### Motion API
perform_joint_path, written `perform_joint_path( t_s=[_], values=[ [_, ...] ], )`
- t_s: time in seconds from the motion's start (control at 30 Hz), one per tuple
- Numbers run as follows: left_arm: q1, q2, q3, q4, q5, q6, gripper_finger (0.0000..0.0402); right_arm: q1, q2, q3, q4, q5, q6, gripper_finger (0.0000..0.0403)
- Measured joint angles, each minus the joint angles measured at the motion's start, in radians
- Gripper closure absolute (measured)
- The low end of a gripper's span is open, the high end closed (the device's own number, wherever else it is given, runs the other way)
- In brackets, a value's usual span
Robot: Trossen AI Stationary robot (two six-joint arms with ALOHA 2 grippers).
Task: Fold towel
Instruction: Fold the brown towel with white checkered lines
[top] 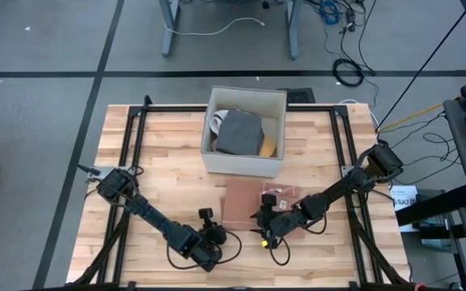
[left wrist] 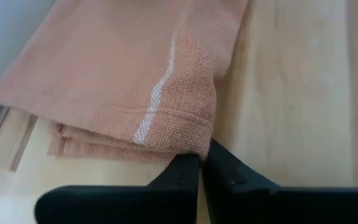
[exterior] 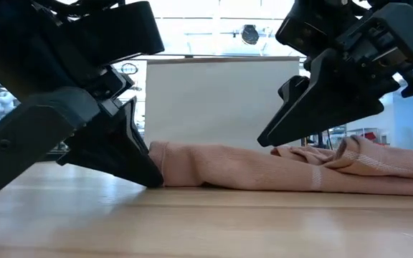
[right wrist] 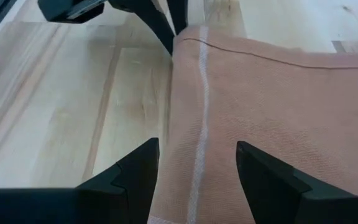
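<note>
A pink towel (top: 247, 202) with a white stripe lies folded in several layers on the wooden table, in front of a white box. Its right part is rumpled (exterior: 357, 154). My left gripper (left wrist: 201, 165) is shut at the towel's near left corner and slants down to the table. My right gripper (right wrist: 194, 165) is open over the towel's near edge, farther right. One of its fingers (right wrist: 135, 171) stands over bare wood and the other (right wrist: 269, 177) over the cloth. In the low view its tip (exterior: 267, 140) hangs just above the towel. Whether it touches, I cannot tell. My left gripper pinches the tip of the towel's near left corner (left wrist: 205, 148) between its two fingertips. It comes slanting down from the table's near left. How many layers it has does not show. The corner sits at table level, and the rest of the towel lies flat and slack.
A white box (top: 217, 153) at the far middle holds a grey cloth (top: 239, 133) and something yellow (top: 269, 147). Black frame rails (top: 342, 153) run along the table's left, right and far sides. Bare wood lies left of the towel.
</note>
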Motion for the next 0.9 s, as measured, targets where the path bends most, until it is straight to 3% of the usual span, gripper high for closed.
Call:
perform_joint_path(
  t_s=[0.33,0.7,0.9],
  values=[
    [-0.019,0.0,0.0,0.014,0.002,0.016,0.0399,0.021,-0.073,0.0,-0.077,0.004,0.039,0.0202],
    [-0.031,0.001,0.0,0.013,-0.004,0.016,0.04,0.055,-0.259,0.0,-0.487,-0.001,0.194,0.0202],
    [-0.033,0.002,0.0,0.029,-0.023,0.044,0.0401,0.086,-0.26,0.0,-0.582,-0.002,0.274,0.0202]
  ],
)
